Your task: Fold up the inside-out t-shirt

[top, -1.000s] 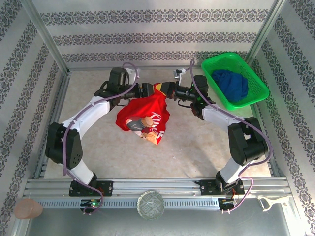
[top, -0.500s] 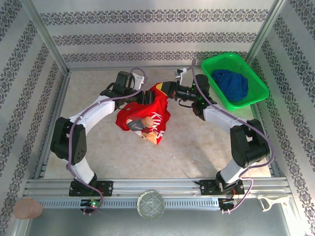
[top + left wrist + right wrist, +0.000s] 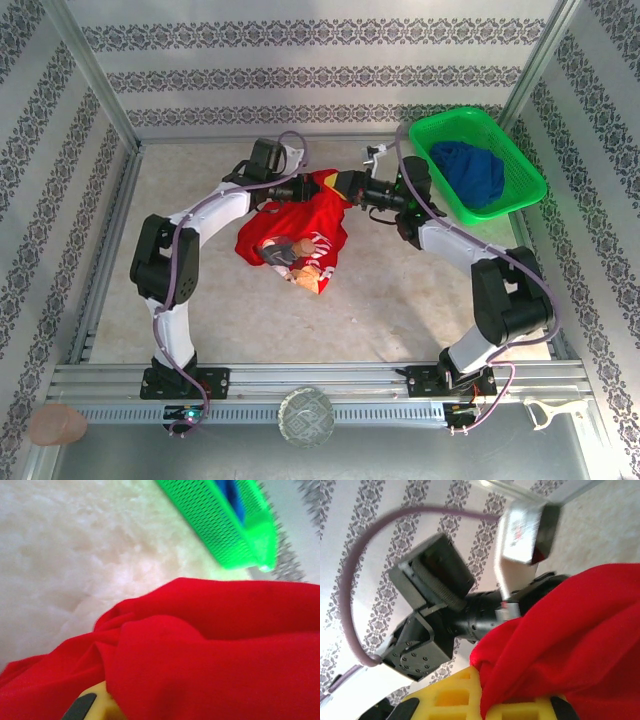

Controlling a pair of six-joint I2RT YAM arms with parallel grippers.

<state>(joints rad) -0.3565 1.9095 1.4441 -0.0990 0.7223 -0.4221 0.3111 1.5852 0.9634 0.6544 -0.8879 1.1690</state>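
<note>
- A crumpled red t-shirt (image 3: 297, 228) sits just above the middle of the frame on the pale surface (image 3: 400, 300), with white print and a tan patch near its lower edge.
- The left claw (image 3: 292, 187) is closed on the shirt's upper left edge.
- The right claw (image 3: 345, 186) is closed on its upper right edge, near the left claw.
- A green basket (image 3: 520, 165) in the upper right holds a dark blue garment (image 3: 468, 170).
</note>
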